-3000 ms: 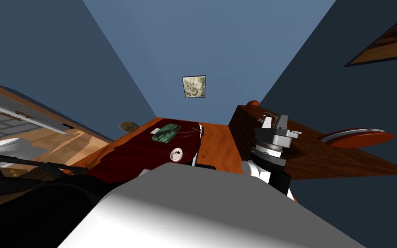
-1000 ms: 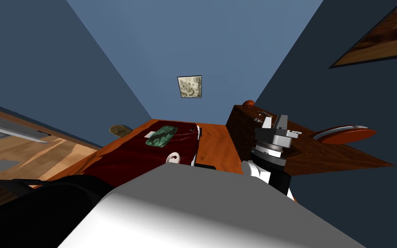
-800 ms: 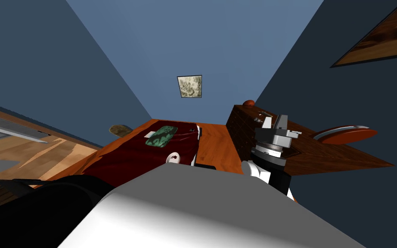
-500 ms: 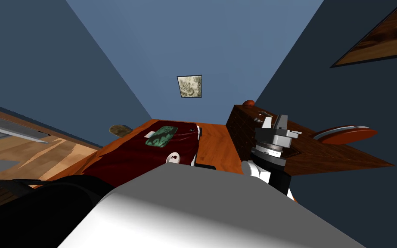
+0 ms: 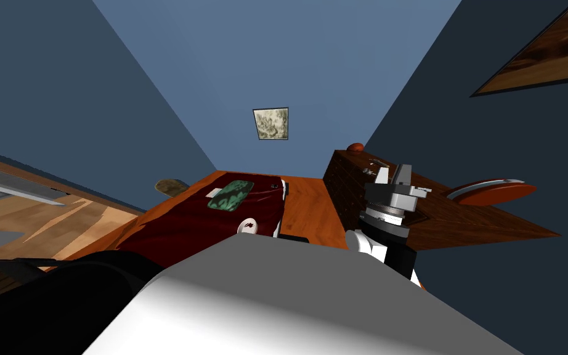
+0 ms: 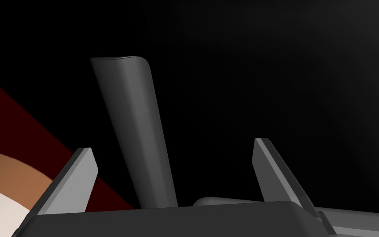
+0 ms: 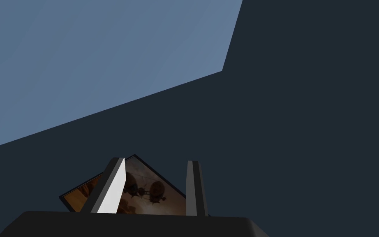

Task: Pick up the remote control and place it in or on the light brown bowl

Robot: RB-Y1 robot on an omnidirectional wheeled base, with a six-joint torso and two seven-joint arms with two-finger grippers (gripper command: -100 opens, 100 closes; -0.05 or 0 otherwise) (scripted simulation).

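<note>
**Finding 1, working arm.** The left gripper (image 6: 173, 145) has its jaws wide open. A dark grey, elongated body, which we take to be the remote control (image 6: 135, 131), lies between the fingers. It is nearer one finger than the other, and neither touches it. It rests against a black surface that we cannot identify.

**Finding 2, destination.** Just beside the same gripper, on the dark red bed cover (image 6: 28, 131), we see a light brown curved rim with a pale inside. We judge this to be the light brown bowl (image 6: 12, 170), though little of it is visible. Remote and bowl are near each other but apart.

**Finding 3, idle arm.** In the head view the right gripper (image 5: 393, 169) stands raised at 3 o'clock of the green cushion (image 5: 232, 193). Its jaws are a narrow gap apart and hold nothing.

**Assessment.** Approach and alignment appear complete. Four steps are outstanding: closing on the remote, the lift, the transfer to the bowl, and the release. We rate the task as early, with no item yet secured.
</note>
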